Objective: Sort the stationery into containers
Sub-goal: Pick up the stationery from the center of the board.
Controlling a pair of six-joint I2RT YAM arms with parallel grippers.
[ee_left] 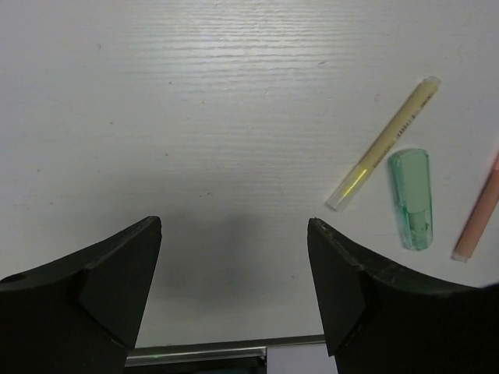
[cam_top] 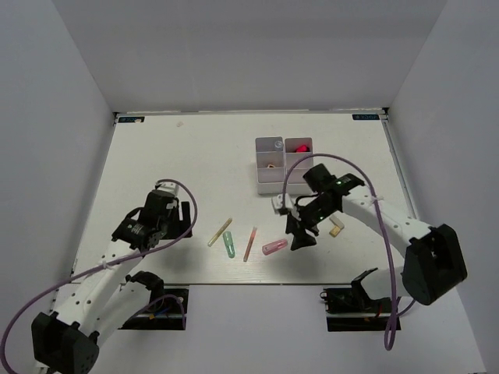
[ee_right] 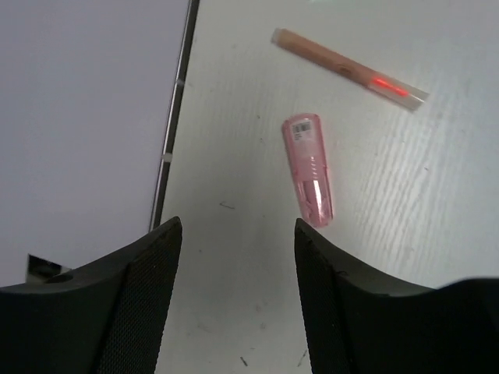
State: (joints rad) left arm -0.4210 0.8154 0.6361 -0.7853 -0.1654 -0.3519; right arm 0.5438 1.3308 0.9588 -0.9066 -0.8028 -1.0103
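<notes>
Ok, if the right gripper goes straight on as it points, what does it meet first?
Likely the pink tube, lying just ahead and slightly off-centre; the orange stick lies beyond it. Depth is unclear.

No legible text, tiny print on yellow pen (ee_left: 383, 143) unreadable
</notes>
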